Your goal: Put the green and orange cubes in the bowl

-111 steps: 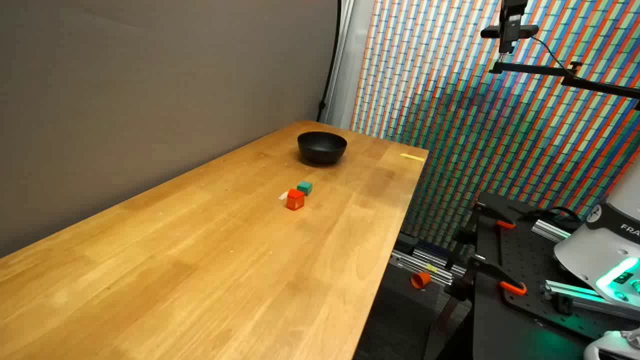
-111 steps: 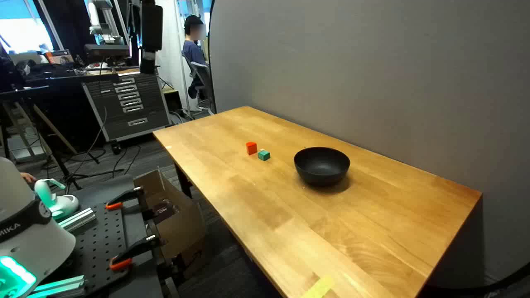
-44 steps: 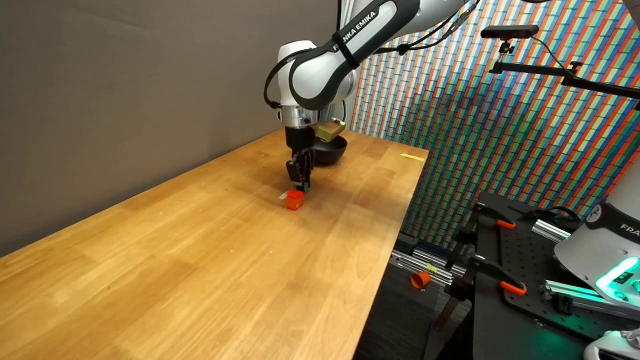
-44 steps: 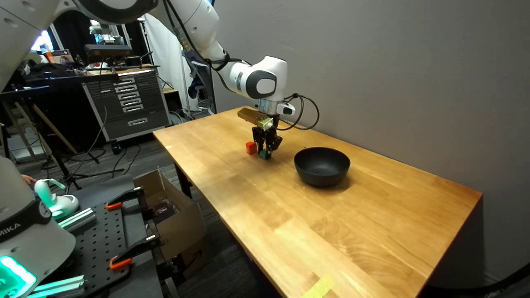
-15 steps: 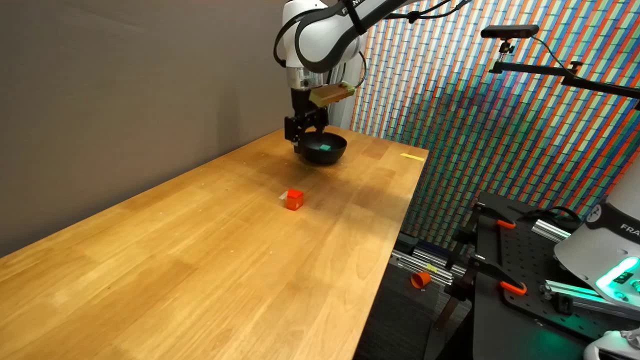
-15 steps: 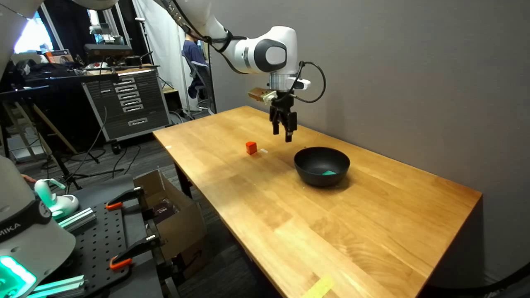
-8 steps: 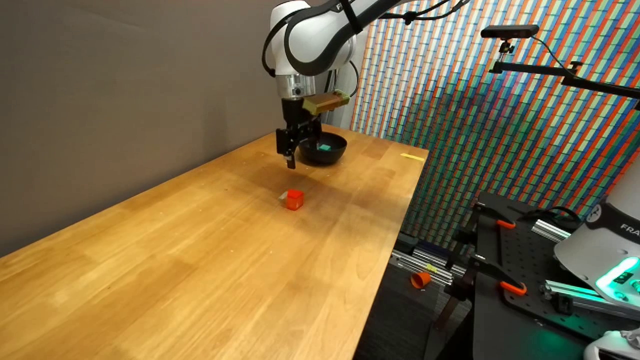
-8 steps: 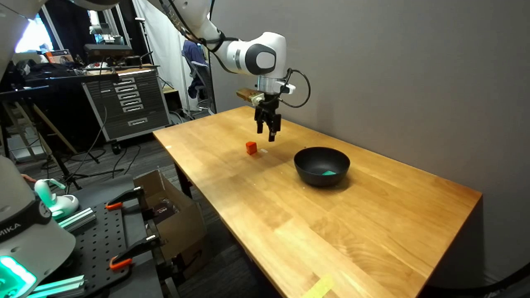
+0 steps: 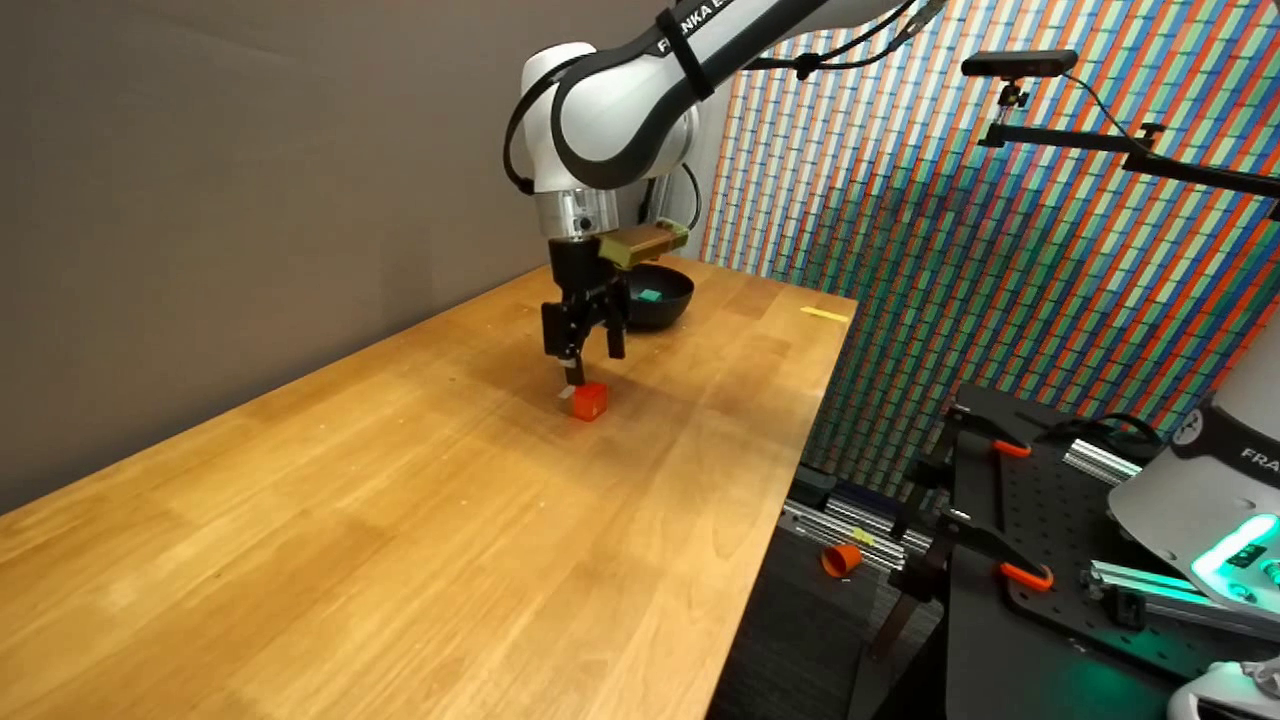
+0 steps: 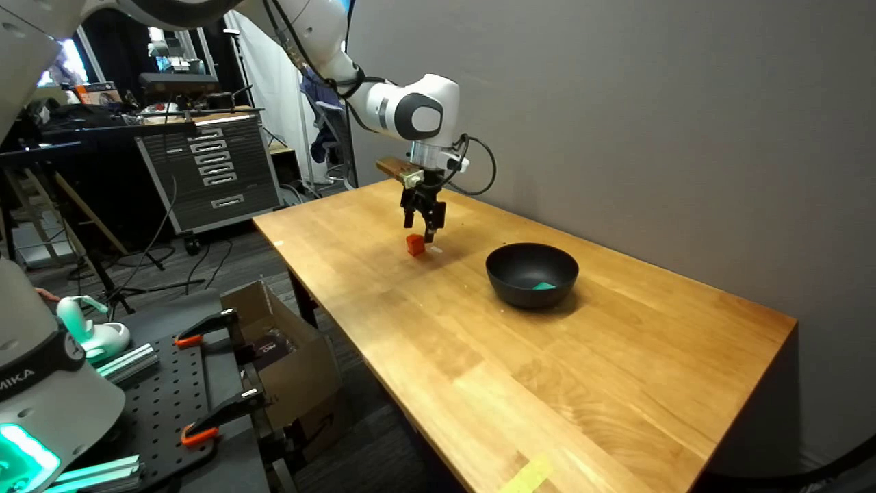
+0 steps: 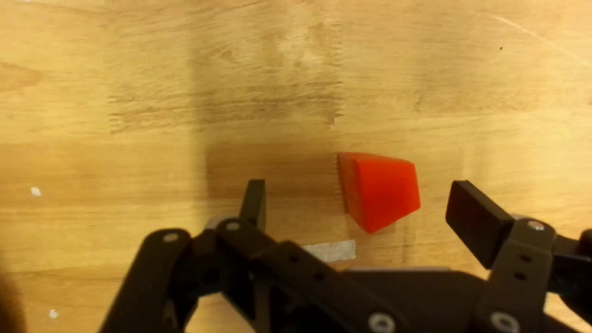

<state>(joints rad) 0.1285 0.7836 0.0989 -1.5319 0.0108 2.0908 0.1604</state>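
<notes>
Grey wall [image 10: 650, 123]: it stands along one long side of the wooden surface [image 9: 400, 560].
Wooden surface: it is light brown, with visible grain.
Franka Emika Panda arm [image 9: 605, 125]: it reaches over the surface, and its wrist is directed downward.
Drawer cabinet [image 10: 212, 164]: it is in the background of an exterior view.
Black bowl [image 9: 662, 317]: it rests upright on the surface; in an exterior view the jaws cover a part of it.
Jaws: they are wide apart and have nothing in their hold. They hang low over the surface, close to the orange-red cube [image 11: 386, 192]. In the wrist view this cube appears between the fingertips [image 11: 478, 222], with a gap at each side, nearer to the fingertip at the right of that picture.
Yellow tape [image 10: 528, 477]: it lies flat on the surface, near an edge.
Orange-red cube: it sits on the surface, outside the bowl.
Green cube [image 10: 544, 285]: it lies inside the bowl, and in both exterior views only a part of it shows.
Pale strip [image 11: 333, 251]: it lies flat on the surface, just beside the orange-red cube.
</notes>
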